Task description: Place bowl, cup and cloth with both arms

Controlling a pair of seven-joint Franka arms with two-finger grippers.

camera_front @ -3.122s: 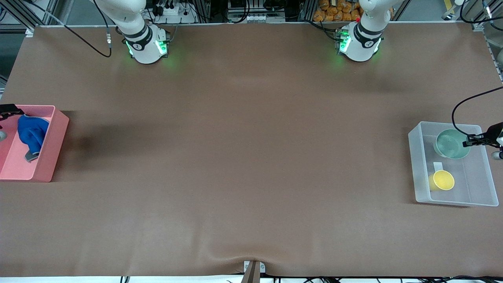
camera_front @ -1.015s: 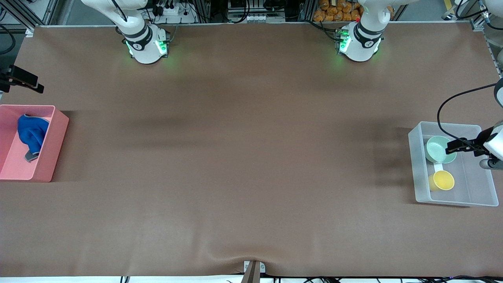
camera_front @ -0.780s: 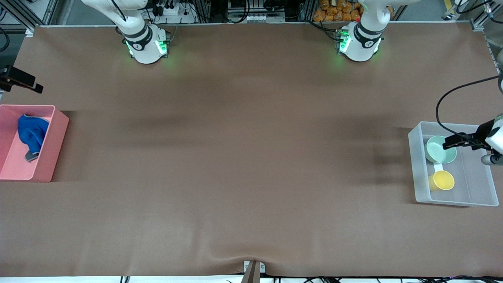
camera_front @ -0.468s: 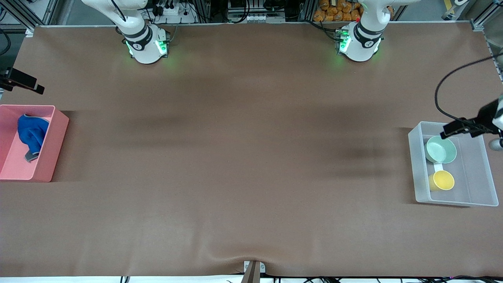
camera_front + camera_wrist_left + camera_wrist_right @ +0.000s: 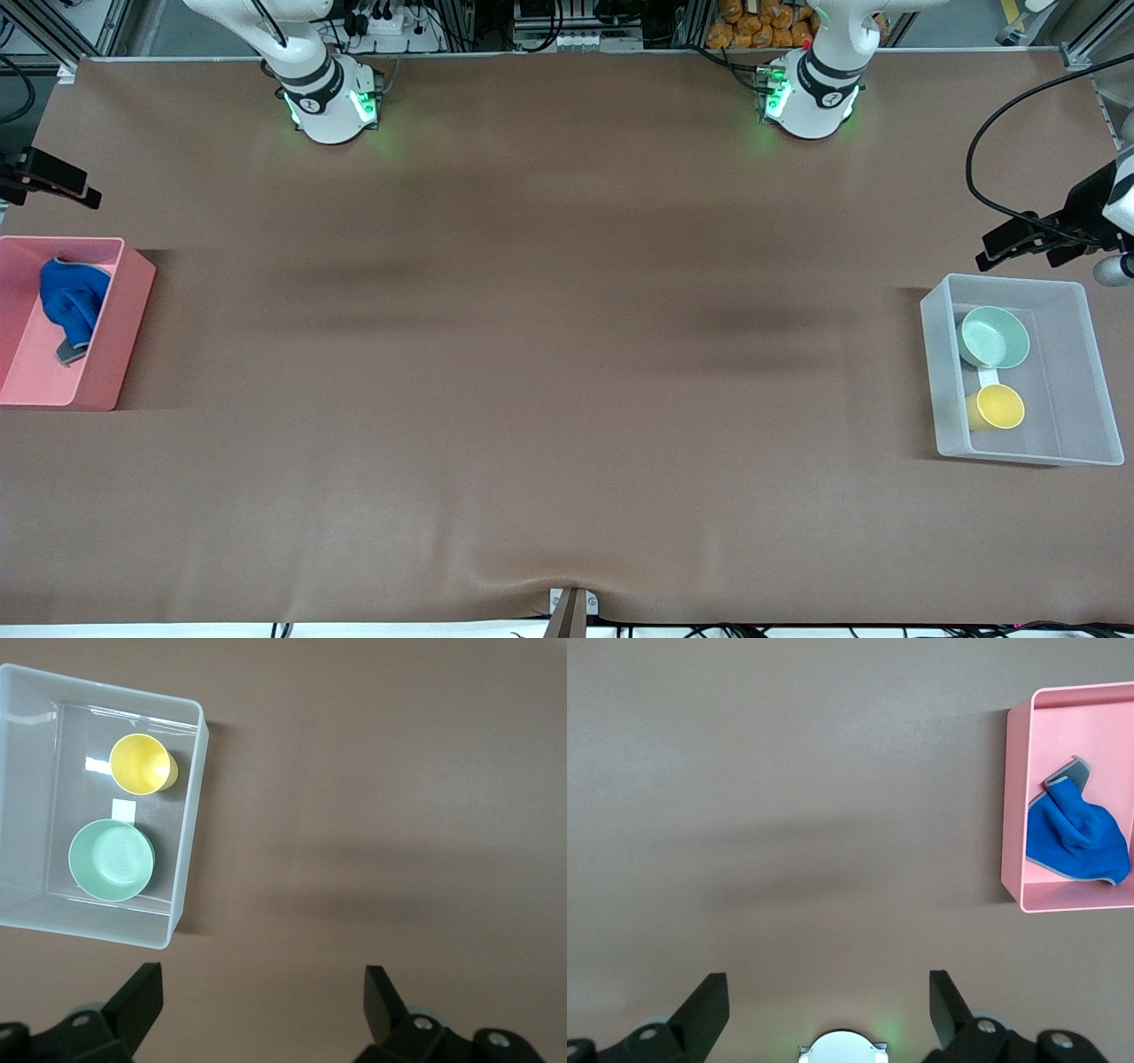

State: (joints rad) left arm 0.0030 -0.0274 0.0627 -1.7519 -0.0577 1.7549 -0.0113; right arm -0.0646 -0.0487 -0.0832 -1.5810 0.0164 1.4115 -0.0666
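Observation:
The mint-green bowl and the yellow cup sit in a clear plastic bin at the left arm's end of the table; both also show in the left wrist view, bowl and cup. The blue cloth lies crumpled in a pink bin at the right arm's end; it shows in the right wrist view. My left gripper is open and empty, over bare table beside the clear bin. My right gripper is open and empty, over the table edge beside the pink bin.
The brown table mat spreads between the two bins. The arm bases stand at the table's back edge. A black cable loops from the left arm.
The left gripper let the bowl go in the clear bin, then rose and drew away from it toward the arm bases. The right gripper left the pink bin earlier and now holds still.

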